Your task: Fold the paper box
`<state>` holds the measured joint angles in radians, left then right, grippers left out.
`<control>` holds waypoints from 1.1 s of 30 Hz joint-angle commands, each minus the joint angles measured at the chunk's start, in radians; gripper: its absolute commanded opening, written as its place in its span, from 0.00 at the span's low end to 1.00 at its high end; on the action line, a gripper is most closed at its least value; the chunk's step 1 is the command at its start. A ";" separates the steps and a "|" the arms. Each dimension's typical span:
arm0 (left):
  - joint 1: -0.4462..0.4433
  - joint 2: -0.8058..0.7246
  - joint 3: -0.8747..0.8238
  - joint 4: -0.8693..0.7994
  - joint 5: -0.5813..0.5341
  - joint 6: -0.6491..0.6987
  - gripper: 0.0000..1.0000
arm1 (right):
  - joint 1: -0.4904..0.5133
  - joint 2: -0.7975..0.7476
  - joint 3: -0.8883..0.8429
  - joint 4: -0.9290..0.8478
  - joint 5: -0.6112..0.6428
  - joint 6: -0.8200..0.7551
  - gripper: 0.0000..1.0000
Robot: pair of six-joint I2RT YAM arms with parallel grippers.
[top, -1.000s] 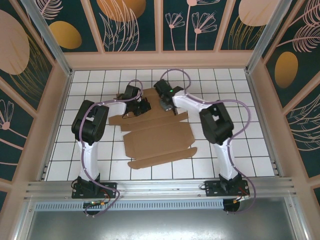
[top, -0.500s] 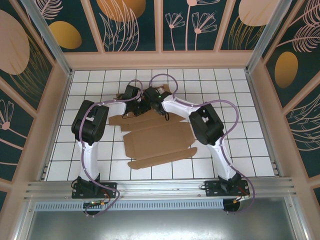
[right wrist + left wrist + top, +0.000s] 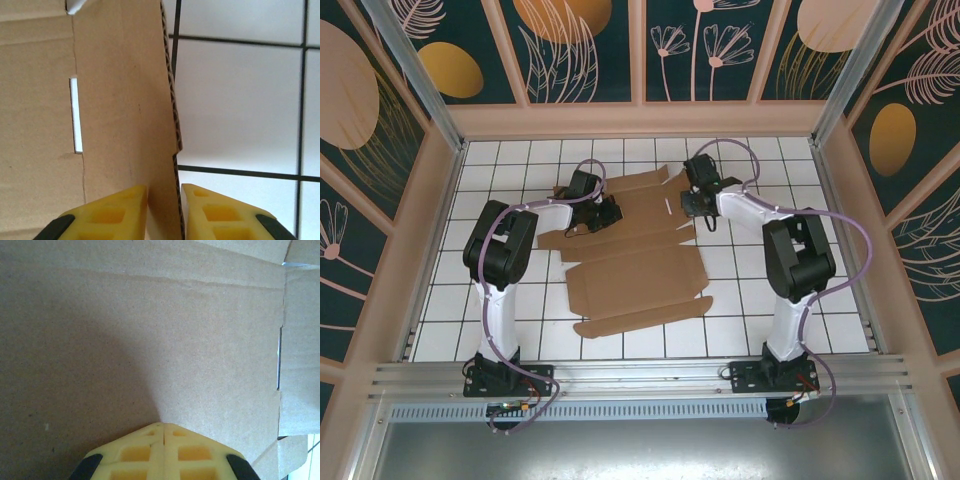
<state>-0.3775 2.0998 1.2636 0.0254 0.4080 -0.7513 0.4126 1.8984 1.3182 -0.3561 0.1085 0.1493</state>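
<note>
The paper box (image 3: 635, 275) is a flat brown cardboard sheet with flaps, lying on the white tiled table (image 3: 770, 290). My left gripper (image 3: 608, 213) is shut, its yellow tips (image 3: 164, 425) resting on the bare cardboard (image 3: 175, 340) at the sheet's far left. My right gripper (image 3: 695, 205) is at the right edge of the far panel. In the right wrist view its fingers (image 3: 164, 187) are part open around a cardboard flap (image 3: 120, 100), whose corrugated edge stands upright between them. A narrow slot (image 3: 76, 115) is cut in that panel.
Wood-framed patterned walls (image 3: 640, 115) close in the table on the far, left and right sides. An aluminium rail (image 3: 640, 375) with both arm bases runs along the near edge. Purple cables (image 3: 840, 250) loop beside each arm. White tiles lie to the right of the sheet.
My right arm swung left over the far panel, then out to its right edge, where it is now part open around the flap. The far panel now shows. The left arm has not moved.
</note>
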 commanded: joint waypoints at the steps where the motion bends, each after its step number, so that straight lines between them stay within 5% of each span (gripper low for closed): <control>1: 0.000 0.020 -0.007 -0.065 -0.028 0.027 0.03 | -0.028 -0.027 -0.033 0.092 -0.176 0.044 0.26; 13: 0.002 0.025 -0.008 -0.073 -0.037 0.035 0.03 | -0.078 -0.026 -0.058 0.112 -0.157 0.043 0.32; 17: 0.001 0.026 -0.006 -0.073 -0.038 0.035 0.03 | -0.077 -0.027 -0.060 0.104 -0.125 0.024 0.26; 20: 0.003 0.026 -0.004 -0.071 -0.037 0.035 0.03 | -0.062 -0.023 -0.051 0.093 -0.084 0.003 0.12; 22: 0.003 0.030 -0.003 -0.071 -0.035 0.035 0.03 | -0.014 0.007 -0.017 0.057 0.020 -0.042 0.04; 28: 0.003 0.031 -0.003 -0.070 -0.031 0.033 0.03 | 0.169 0.188 0.131 -0.074 0.455 -0.156 0.06; 33: 0.003 0.028 -0.007 -0.068 -0.029 0.032 0.03 | 0.190 0.219 0.173 -0.096 0.525 -0.139 0.11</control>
<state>-0.3710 2.0998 1.2640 0.0238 0.3996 -0.7364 0.5961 2.1086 1.4658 -0.3958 0.5526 0.0154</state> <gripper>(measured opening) 0.050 0.104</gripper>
